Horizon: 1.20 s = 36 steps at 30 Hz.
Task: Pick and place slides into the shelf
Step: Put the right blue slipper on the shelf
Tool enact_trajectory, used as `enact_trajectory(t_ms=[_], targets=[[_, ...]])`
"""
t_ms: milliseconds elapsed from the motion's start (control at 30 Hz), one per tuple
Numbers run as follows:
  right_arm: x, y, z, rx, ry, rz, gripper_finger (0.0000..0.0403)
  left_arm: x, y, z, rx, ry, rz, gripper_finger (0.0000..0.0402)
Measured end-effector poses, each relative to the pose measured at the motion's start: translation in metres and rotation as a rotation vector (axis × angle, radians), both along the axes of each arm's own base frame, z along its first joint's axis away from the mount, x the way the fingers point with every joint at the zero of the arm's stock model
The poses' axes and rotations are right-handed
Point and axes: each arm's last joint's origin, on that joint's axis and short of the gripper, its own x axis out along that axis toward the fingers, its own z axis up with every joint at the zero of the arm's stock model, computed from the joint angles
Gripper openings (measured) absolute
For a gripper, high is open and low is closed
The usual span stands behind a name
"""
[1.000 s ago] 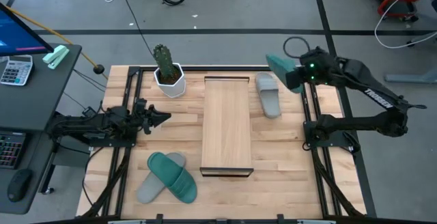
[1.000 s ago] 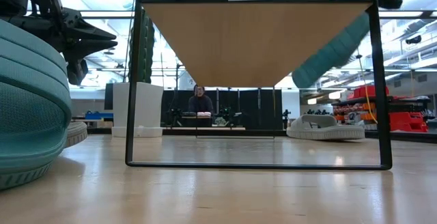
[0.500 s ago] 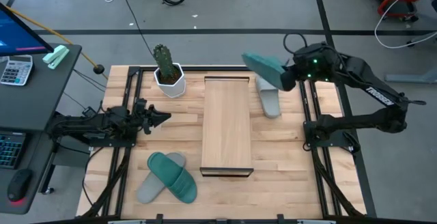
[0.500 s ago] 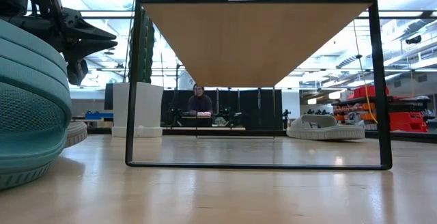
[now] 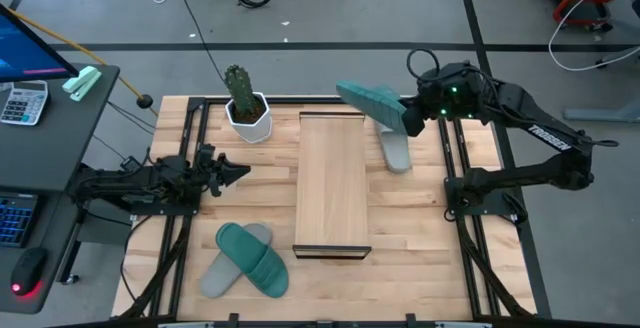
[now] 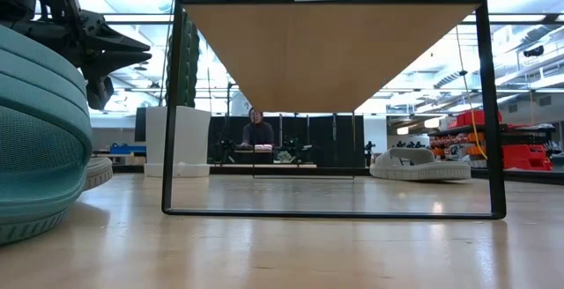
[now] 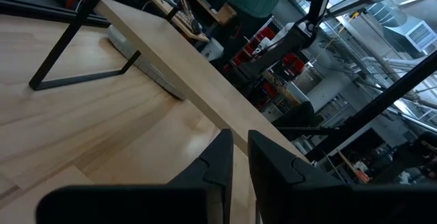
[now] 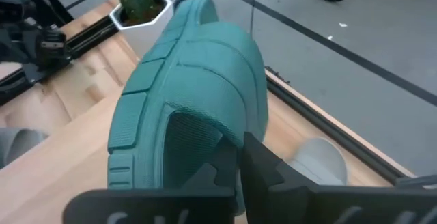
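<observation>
From above, the right gripper (image 5: 408, 114) holds a teal slide (image 5: 370, 101) clear of the table, fingers clamped on one end, the slide reaching over the far right corner of the shelf (image 5: 332, 183). A grey slide (image 5: 393, 142) lies on the tabletop just right of the shelf, under the arm. Near the front left, a second teal slide (image 5: 252, 258) rests across another grey slide (image 5: 225, 268). The left gripper (image 5: 236, 171) waits left of the shelf, its fingers drawn nearly together and holding nothing. A potted cactus (image 5: 244, 103) stands at the far left.

At table height, the shelf (image 6: 326, 47) spans the frame on its dark rails, a teal slide (image 6: 40, 139) looms at the near left, and a grey slide (image 6: 419, 164) sits beyond — a person (image 6: 258, 132) stands far behind.

The left wrist shows its fingers (image 7: 222, 159) close together, empty, beside the shelf (image 7: 198, 74).

The right wrist shows its fingers (image 8: 263, 166) pinching the teal slide (image 8: 191, 87) — turned on its side — above the shelf's end, the grey slide (image 8: 317, 159) beneath.
</observation>
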Motion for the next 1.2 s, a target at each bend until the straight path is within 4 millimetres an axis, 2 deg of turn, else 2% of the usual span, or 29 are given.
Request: enact_trajectory(t_ms=[267, 633, 967, 1200], targets=[[-0.003, 0.004, 0.004, 0.041, -0.057, 0.054, 0.0004, 0.000, 0.000, 0.000, 0.002, 0.000, 0.000, 0.0051], [0.008, 0.021, 0.010, 0.159, -0.181, 0.355, 0.0004, 0.000, 0.000, 0.000, 0.000, 0.000, 0.000, 0.0052], [0.035, 0.052, 0.026, 0.136, -0.375, 0.606, 0.0004, 0.000, 0.000, 0.000, -0.021, -0.007, 0.000, 0.0052], [0.061, 0.075, 0.013, 0.161, -0.309, 0.738, 0.0004, 0.000, 0.000, 0.000, -0.044, -0.013, 0.001, 0.0053]])
